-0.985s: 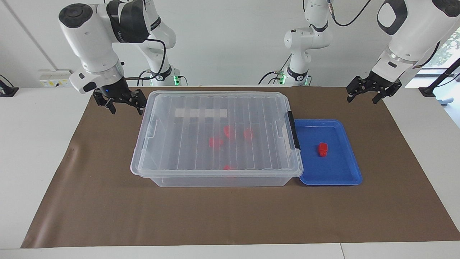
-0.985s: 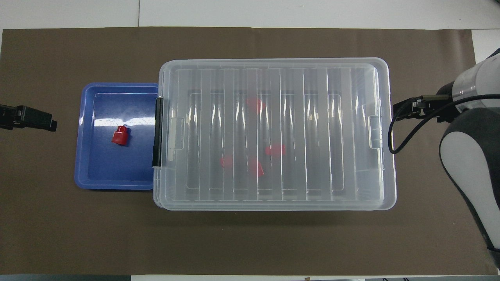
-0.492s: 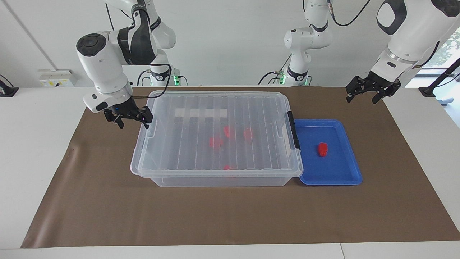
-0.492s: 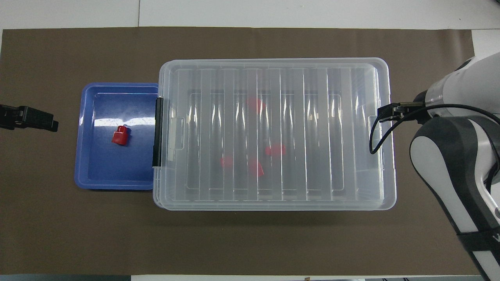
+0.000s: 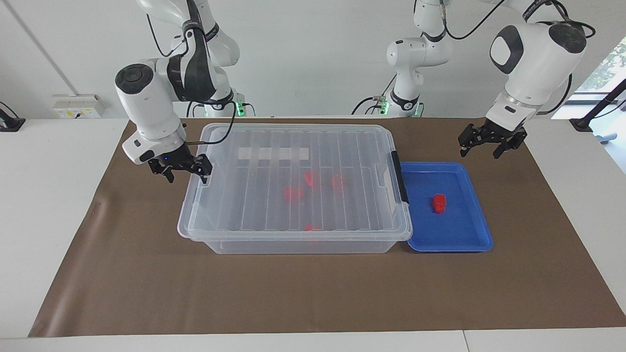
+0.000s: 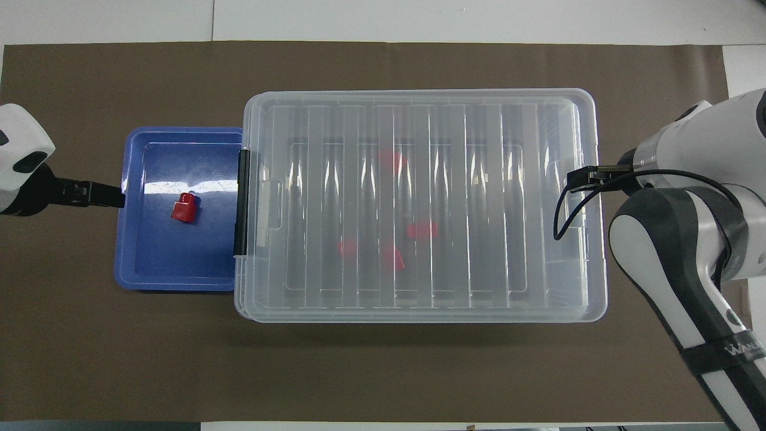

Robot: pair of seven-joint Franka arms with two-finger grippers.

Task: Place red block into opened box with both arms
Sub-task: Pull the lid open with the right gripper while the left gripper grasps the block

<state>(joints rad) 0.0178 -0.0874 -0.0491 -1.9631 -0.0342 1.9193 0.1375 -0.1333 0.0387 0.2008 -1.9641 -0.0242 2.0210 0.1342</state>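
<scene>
The right gripper (image 5: pixel 182 168) has advanced to the lidded box (image 5: pixel 293 181) end, fingers spread; the left gripper (image 5: pixel 489 143), unclenched, nears the blue tray (image 5: pixel 469 242).

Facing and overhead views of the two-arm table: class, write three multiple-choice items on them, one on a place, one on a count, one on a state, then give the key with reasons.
1. Where does the red block lie?
A. in the blue tray
B. on the lid
C. on the brown mat

2. How many red pieces show through the box?
A. one
B. four
C. seven

3. The box lid is
A. off
B. propped up
C. on

Key: 1 A, it sits on the tray floor beside the box. 2 B, four red blurs show under the ribbed lid. 3 C, the lid covers the rim; right gripper and left gripper are empty.
</scene>
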